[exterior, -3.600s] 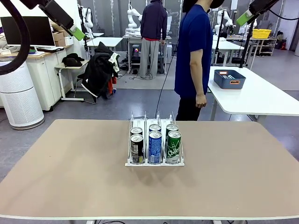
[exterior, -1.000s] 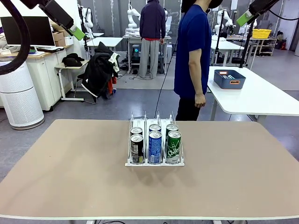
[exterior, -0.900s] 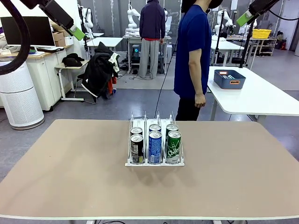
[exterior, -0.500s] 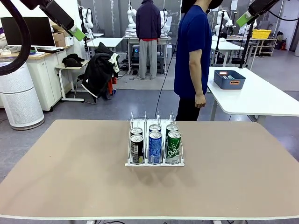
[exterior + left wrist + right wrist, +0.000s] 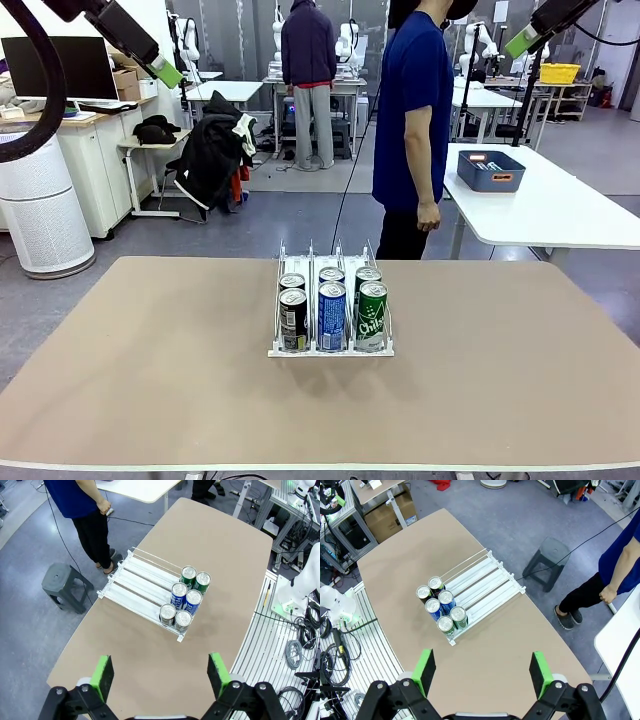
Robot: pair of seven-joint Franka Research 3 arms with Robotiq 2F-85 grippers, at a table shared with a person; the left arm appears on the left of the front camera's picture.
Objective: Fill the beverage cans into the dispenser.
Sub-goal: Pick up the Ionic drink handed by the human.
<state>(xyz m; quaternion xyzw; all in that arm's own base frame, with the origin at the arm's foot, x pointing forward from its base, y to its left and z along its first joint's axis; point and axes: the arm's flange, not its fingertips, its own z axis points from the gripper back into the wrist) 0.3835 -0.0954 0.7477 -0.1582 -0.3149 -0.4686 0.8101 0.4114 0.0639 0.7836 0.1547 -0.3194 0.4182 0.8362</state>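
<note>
— So, how far along is the can filling?
— Nearly or fully done, I judge. Six beverage cans (image 5: 332,316) stand upright in the dispenser (image 5: 330,352), two per lane, packed against its low front lip: a black-and-silver pair, a blue pair and a green pair.
— Any loose ones on the counter (image 5: 150,380)?
— None that I can find. Around the dispenser the tan surface is bare, so nothing is waiting to be picked up.
— And the claws?
— The left claw (image 5: 160,672) hangs high, its green pads spread wide with nothing between them. The dispenser lies far below and ahead of it, framed between its two fingers in the wrist view. The right claw (image 5: 482,672) is alike: wide open, empty, with the dispenser far beneath and forward of its fingertips.
— Room for more?
— Yes. The stretch of all three lanes away from the lip is bare white track. If more cans are meant to go in, someone must bring them. The person (image 5: 410,120) stands beyond the counter's far edge, well past both claws, arm hanging. Whether the hand (image 5: 430,215) holds anything I cannot tell.
</note>
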